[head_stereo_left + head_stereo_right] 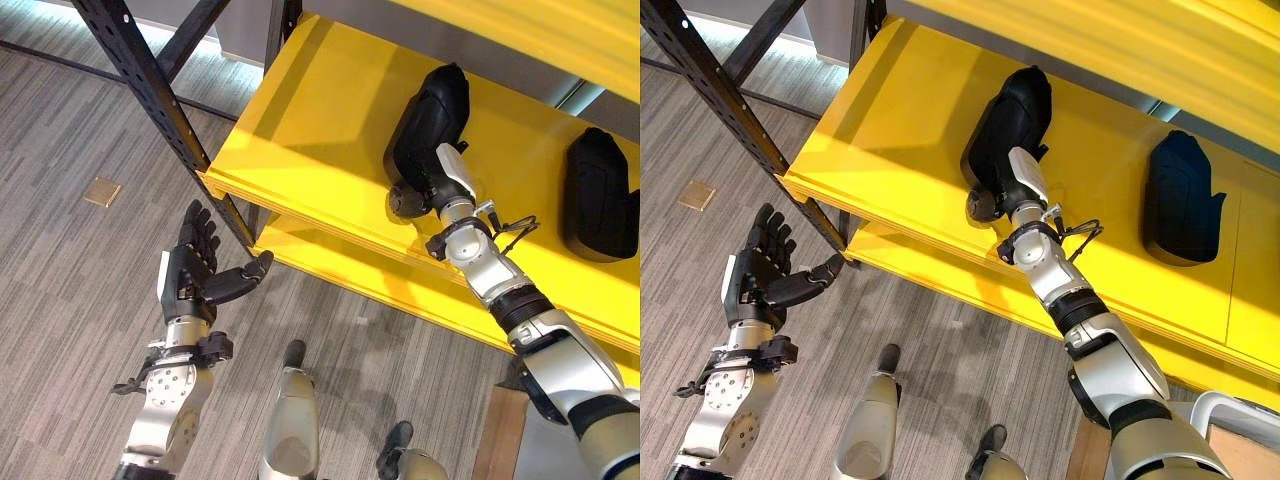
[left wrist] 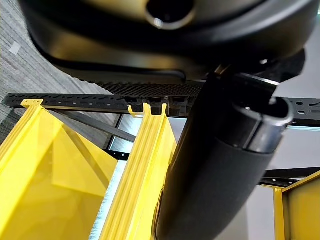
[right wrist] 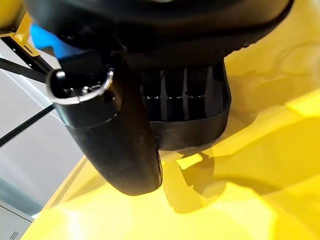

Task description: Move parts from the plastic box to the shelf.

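I see R hand (image 1: pixel 1020 180) on black part (image 1: pixel 1005 125) on yellow shelf (image 1: pixel 890 130), finger state can't tell. 2nd part (image 1: pixel 1183 200) sits far right. L hand (image 1: pixel 195 270) empty, fingers straight, over floor (image 1: pixel 70 260).

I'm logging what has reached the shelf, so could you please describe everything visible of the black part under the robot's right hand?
The black part is a matte, rounded, elongated moulding, plastic by its look, with an open near end in the right wrist view. It lies flat on the yellow shelf, near its front edge and angled across it. The right hand is on its near end; its fingers are hidden.
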Tool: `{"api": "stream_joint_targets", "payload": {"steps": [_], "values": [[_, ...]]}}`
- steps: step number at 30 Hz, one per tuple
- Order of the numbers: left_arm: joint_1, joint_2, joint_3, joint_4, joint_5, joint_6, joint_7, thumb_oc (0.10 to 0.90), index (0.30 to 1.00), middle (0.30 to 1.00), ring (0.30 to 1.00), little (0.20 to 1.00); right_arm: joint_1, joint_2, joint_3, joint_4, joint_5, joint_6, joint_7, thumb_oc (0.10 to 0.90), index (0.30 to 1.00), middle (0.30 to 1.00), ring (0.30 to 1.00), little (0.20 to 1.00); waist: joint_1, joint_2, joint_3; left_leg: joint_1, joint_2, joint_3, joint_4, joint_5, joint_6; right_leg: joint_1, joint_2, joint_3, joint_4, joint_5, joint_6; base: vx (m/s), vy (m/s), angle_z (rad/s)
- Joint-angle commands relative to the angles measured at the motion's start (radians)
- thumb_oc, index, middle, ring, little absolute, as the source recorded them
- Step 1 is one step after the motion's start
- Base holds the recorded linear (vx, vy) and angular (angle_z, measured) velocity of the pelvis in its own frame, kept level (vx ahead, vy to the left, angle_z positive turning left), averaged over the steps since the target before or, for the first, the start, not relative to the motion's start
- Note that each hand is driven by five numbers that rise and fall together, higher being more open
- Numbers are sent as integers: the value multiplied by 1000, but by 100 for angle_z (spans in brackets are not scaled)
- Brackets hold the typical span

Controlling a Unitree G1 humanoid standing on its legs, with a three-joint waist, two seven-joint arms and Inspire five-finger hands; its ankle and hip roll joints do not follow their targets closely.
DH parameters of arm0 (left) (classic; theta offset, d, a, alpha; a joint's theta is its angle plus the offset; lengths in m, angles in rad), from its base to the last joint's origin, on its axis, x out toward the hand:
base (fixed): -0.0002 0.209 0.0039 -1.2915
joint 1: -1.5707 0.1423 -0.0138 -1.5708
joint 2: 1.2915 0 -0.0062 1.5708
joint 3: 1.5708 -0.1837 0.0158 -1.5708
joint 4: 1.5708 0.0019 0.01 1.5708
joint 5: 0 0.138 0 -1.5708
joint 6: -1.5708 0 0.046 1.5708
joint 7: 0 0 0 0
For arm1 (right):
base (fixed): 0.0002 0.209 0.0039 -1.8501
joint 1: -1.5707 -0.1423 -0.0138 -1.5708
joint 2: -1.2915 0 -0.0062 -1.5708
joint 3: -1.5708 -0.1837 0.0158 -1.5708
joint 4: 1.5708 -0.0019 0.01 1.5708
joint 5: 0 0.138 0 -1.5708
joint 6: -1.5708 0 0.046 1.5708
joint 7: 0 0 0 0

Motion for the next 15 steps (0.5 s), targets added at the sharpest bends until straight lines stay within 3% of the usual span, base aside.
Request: {"api": "stream_joint_targets", "payload": {"steps": [1, 15], "values": [[-40, 47, 9, -115, 19, -119, 7, 900, 1000, 1000, 1000, 1000, -124, -4, -39, 51, -10, -18, -61, 400, 300, 300, 300, 300, -7, 14, -51, -6, 43, 9, 62, -73, 27, -43, -15, 17, 87, -9, -41, 0, 0, 0], [-44, 55, 24, -119, 33, -122, 8, 900, 1000, 1000, 1000, 1000, -156, -21, 5, 113, -87, -11, -44, 400, 300, 300, 300, 300, -26, 9, -42, -13, 41, 9, 60, -70, 27, -58, -16, 21, 98, -6, -43, 0, 0, 0]]}}
